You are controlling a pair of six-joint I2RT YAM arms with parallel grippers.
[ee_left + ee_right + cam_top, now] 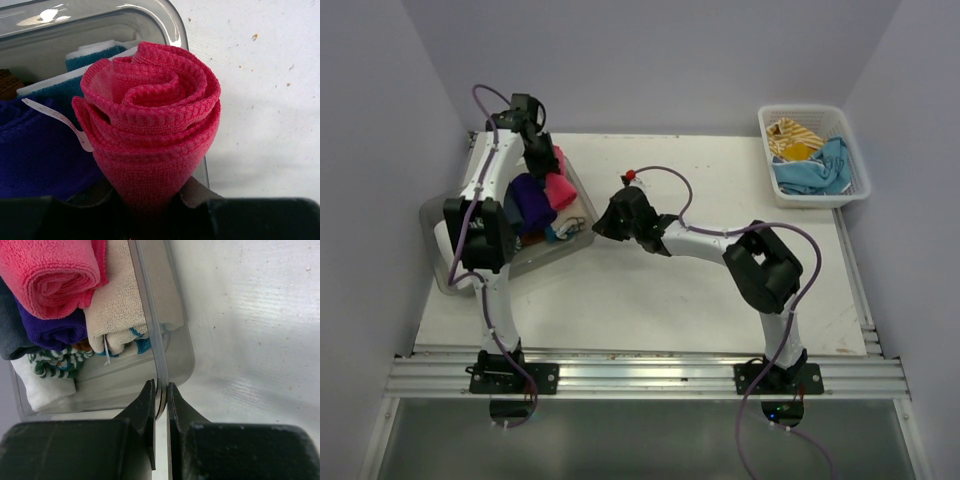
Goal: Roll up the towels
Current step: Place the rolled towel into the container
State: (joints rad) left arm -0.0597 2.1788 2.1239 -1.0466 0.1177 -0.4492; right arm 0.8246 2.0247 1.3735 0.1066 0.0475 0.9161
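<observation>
1. Left gripper [150,202]: the jaws are closed on the hot pink towel [150,115], which is held as a tight roll with its spiral end turned toward the wrist camera.
2. The roll is held at the corner of the clear tray [175,30]. Whether it rests on the contents cannot be told. Bare table [260,100] is seen to the right of the hand.
3. Left of the held roll, a purple towel [35,160] is lying in the tray with a white tag [55,116] over it. Beyond the roll, a teal-and-white towel [92,54] is seen.
4. Right gripper [160,392]: the fingers are pressed together on the tray's wall, one inside and one outside.
5. Ahead and left of these fingers, a beige towel [122,300], a green-and-white towel [52,365] and a white towel [45,390] are packed inside the tray.
6. The white lattice basket [817,199] is placed well apart from both grippers. A mustard-yellow striped towel [792,135] and a light blue towel [815,170] are lying in it unrolled.
</observation>
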